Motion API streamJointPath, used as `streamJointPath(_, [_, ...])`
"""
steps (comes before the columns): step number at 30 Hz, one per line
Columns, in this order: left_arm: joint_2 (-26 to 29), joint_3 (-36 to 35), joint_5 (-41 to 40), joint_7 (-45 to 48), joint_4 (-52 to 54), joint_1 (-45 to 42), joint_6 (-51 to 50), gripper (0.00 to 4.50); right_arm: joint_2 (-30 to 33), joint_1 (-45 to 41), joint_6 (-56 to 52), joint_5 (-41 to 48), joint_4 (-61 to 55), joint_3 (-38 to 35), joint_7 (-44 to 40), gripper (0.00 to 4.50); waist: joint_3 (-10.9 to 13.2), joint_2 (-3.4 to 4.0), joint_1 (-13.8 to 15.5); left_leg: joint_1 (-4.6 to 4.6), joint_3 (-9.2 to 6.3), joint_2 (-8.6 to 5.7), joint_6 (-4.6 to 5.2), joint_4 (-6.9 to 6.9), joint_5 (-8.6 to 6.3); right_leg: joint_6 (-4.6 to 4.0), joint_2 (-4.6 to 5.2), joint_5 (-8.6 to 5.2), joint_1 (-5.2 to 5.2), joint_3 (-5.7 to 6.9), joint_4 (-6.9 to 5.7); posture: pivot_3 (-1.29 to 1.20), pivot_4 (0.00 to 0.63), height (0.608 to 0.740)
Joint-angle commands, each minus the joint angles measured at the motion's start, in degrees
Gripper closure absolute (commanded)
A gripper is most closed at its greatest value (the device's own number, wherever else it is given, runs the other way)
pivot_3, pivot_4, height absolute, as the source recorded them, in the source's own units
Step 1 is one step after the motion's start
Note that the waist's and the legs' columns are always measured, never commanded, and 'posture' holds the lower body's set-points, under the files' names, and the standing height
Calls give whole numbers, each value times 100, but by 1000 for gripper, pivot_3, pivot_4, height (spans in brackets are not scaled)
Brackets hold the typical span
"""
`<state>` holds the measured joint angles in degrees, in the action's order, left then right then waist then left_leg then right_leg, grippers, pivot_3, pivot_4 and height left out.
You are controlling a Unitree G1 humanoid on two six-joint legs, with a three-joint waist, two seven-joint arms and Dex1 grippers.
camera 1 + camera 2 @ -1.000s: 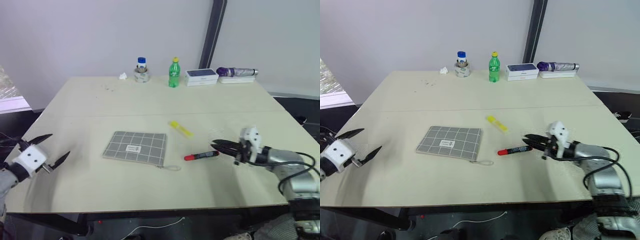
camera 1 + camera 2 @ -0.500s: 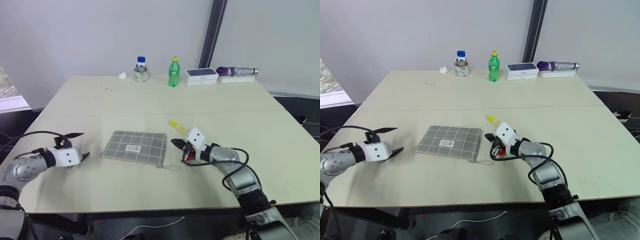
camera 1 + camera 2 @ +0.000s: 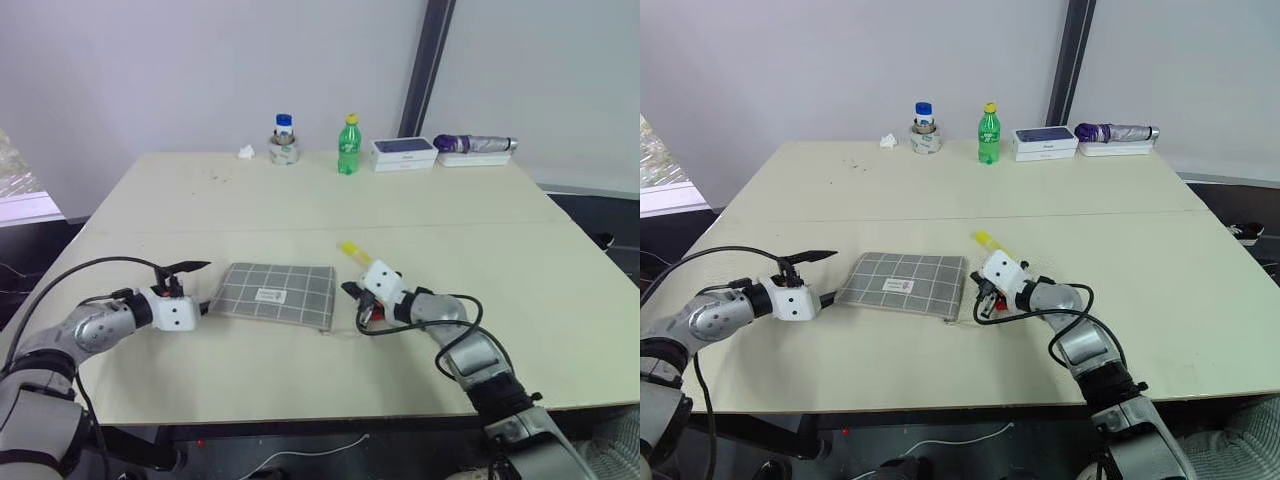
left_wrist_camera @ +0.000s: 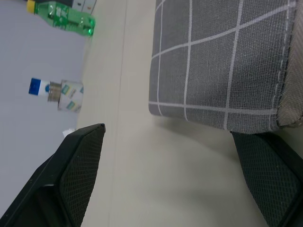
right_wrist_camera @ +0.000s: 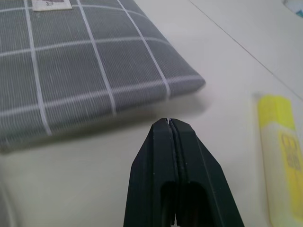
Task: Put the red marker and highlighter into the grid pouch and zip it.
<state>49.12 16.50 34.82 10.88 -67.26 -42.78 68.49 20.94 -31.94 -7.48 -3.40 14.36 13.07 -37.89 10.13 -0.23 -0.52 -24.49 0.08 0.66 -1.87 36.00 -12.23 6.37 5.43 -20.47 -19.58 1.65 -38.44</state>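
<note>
Task barely begun, by the look of it. Pouch (image 3: 276, 294) lies flat on the desk (image 3: 300, 200), appears zipped, nothing seen going in. Highlighter (image 3: 355, 252) lies loose on the desk just beyond the pouch's right end, apart from it. Marker (image 3: 1002, 300) is mostly hidden behind the right tool; only a bit of red shows beside the arm, so its exact lie can't be told.

Left tool (image 3: 188, 285) sits at the pouch's left end, fingers spread wide, one each side of the corner in the wrist view, gripping nothing. Right tool (image 5: 169, 124) is at the pouch's right end, fingers pressed together; the wrist view shows nothing between the tips, with the pouch corner just ahead and the highlighter off to one side.

Left to do, my read: pin the pouch, catch the zipper pull, open it, load both pens, zip it.
</note>
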Motion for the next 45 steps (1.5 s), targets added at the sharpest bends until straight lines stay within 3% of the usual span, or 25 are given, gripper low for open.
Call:
streamJointPath(1, [-17,396,375,-131,87,72,359,0,-20,-255,211,-162,138,1,150,4474,0,0,9,0,0,0,0,0,0,0,0,0,0,0,0,0,150,740])
streamJointPath(25, [0,744,493,-569,272,195,807,0,-7,-361,666,-600,490,372,-168,4474,-1,0,-9,0,1,-1,0,-2,0,1,0,0,-1,0,1,0,150,740])
streamJointPath(28, [-65,759,277,-255,154,183,920,801,4,-412,712,-613,547,364,-193,4500,-1,0,-11,0,1,-1,-1,-2,0,1,0,0,-1,0,1,0,150,740])
streamJointPath(35, [-37,749,140,-107,162,231,969,4216,26,-374,742,-615,520,350,-206,4500,-2,3,-19,2,2,0,-2,-2,1,0,0,0,-1,-1,0,0,150,740])
streamJointPath(36, [-37,742,95,-80,156,246,966,4432,31,-357,736,-610,494,347,-210,4500,-3,4,-22,2,2,0,-2,-2,1,0,0,0,0,-1,0,0,150,740])
streamJointPath(41, [-111,492,-694,366,-4,382,916,4432,80,-263,492,-232,179,121,-483,4500,-3,5,-29,3,4,1,-2,-4,1,0,-1,0,-2,-2,0,0,150,740])
streamJointPath(44, [-214,232,-1579,990,17,505,769,4500,68,-282,211,174,-81,-220,-535,3657,-3,5,-30,2,4,2,-2,-4,1,0,0,0,-3,-2,0,0,150,740])
streamJointPath(45, [-218,177,-1841,1202,97,575,728,4500,90,-288,175,297,-215,-305,-589,3163,-3,4,-29,3,3,4,-3,-3,2,0,0,0,-1,-2,0,0,150,740])
